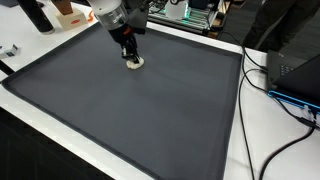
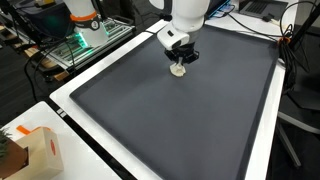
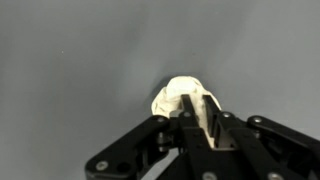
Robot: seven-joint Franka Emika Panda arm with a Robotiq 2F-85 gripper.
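In the wrist view the gripper [image 3: 190, 115] comes up from the bottom edge, and its black fingers [image 3: 150, 135] are closed on a small cream object [image 3: 178, 93]. The object's rounded top bulges out beyond the fingertips. Its lower part is hidden between the pads, so I cannot tell what it is or whether it is soft or rigid. The grip looks central, with a finger on each side, which would keep so small a piece from squirting out sideways.

Both exterior views show the gripper [image 1: 130, 52] [image 2: 180, 60] pointing straight down, with the cream object [image 1: 136, 63] [image 2: 179, 70] at its tips and low against the dark mat [image 1: 150, 115] [image 2: 180, 125]. Whether the object rests on the mat or sits just clear of it is too fine to tell. A vertical approach suits a small thing lying on a flat surface, since the fingers can straddle it from above.

The mat covers most of the white desk [image 1: 238, 100] and gives an even, non-reflective surface on which the pale object stands out. The object lies towards one end of the mat, well away from the other edges.

Farther out, the clutter sits off the mat, out of the arm's reach. Cables [image 1: 290, 95] trail along one side of the desk, a cardboard box [image 2: 40, 150] stands at one corner, and green-lit electronics [image 2: 80, 42] sit past the far edge.
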